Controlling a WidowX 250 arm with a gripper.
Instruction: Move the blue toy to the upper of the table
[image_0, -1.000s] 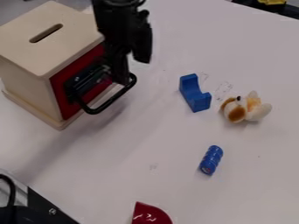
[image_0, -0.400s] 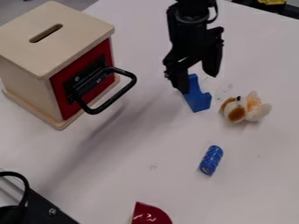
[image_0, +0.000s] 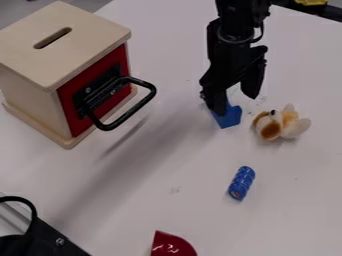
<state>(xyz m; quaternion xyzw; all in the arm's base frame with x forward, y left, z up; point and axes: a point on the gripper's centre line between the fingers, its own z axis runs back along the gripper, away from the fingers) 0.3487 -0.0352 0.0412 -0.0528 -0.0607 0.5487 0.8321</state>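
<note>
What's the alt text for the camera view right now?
An open black gripper hangs at a blue block, partly hiding it. Right of the block lies a plush toy; below, a ribbed blue cylinder and, at the bottom edge, a red piece. A red-fronted wooden box stands left.

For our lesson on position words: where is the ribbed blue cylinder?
In the camera view, the ribbed blue cylinder lies on the table right of centre, below the blue block and the plush toy, above and right of the red piece.
</note>
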